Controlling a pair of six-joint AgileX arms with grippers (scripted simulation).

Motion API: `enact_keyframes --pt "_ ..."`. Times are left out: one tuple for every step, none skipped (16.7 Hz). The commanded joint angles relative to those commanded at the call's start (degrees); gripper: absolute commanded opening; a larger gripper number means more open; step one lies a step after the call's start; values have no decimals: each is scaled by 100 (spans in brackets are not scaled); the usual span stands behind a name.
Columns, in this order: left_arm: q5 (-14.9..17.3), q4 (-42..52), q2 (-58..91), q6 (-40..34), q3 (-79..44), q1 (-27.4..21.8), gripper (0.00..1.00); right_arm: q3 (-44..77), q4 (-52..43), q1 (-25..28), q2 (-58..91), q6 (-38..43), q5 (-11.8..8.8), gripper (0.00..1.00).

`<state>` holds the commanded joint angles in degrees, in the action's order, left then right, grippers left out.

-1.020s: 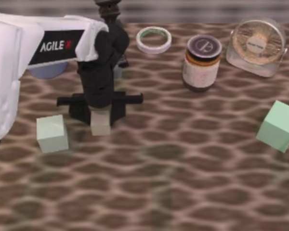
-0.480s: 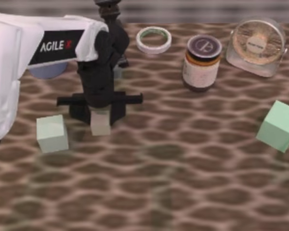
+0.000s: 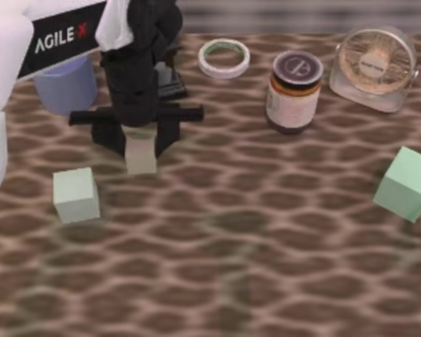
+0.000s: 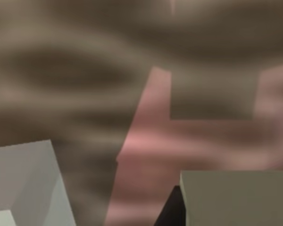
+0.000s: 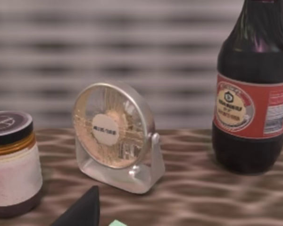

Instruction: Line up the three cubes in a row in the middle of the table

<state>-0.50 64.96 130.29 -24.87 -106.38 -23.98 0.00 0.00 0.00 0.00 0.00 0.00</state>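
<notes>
My left gripper [image 3: 141, 146] is shut on the small beige-grey cube [image 3: 142, 157], which hangs above the table [image 3: 266, 267] at the left rear. In the left wrist view this cube [image 4: 236, 200] sits against a dark finger [image 4: 172, 213], with its square shadow on the table below. The medium whitish pale-green cube [image 3: 76, 194] rests on the table in front of and left of the held one; the left wrist view shows it too [image 4: 26, 181]. The largest mint-green cube [image 3: 407, 184] lies at the far right edge. My right arm is outside the top view; one dark fingertip [image 5: 82, 212] shows in its wrist view.
A blue cup [image 3: 67, 86] stands behind the left gripper. Along the back are a tape roll [image 3: 224, 57], a dark-lidded jar [image 3: 293, 90] and a small fan [image 3: 374, 67]. The right wrist view adds a dark sauce bottle [image 5: 252, 94] next to the fan [image 5: 114, 134].
My left gripper has risen and shifted toward the back with the beige-grey cube in it. The blue cup is more exposed. Both green cubes stayed put.
</notes>
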Motion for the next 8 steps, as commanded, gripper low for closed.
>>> enact_keyframes --pt "1 80 -47 2 -62 10 0 0 0 0 0 0 0 100" --pt "1 99 -61 3 -77 12 0 0 0 0 0 0 0 100" --pt "1 99 -61 3 -77 12 0 0 0 0 0 0 0 100" --pt "1 99 -61 3 -77 12 0 0 0 0 0 0 0 100" --pt "-1 87 -41 12 -67 -20 0 0 0 0 0 0 0 100" --pt "-2 97 -31 0 -81 -32 0 0 0 0 0 0 0 100" --pt "-4 148 21 -62 -154 -99 0 0 0 0 0 0 0 100" --pt "-7 237 110 -173 -289 -217 0 0 0 0 0 0 0 100"
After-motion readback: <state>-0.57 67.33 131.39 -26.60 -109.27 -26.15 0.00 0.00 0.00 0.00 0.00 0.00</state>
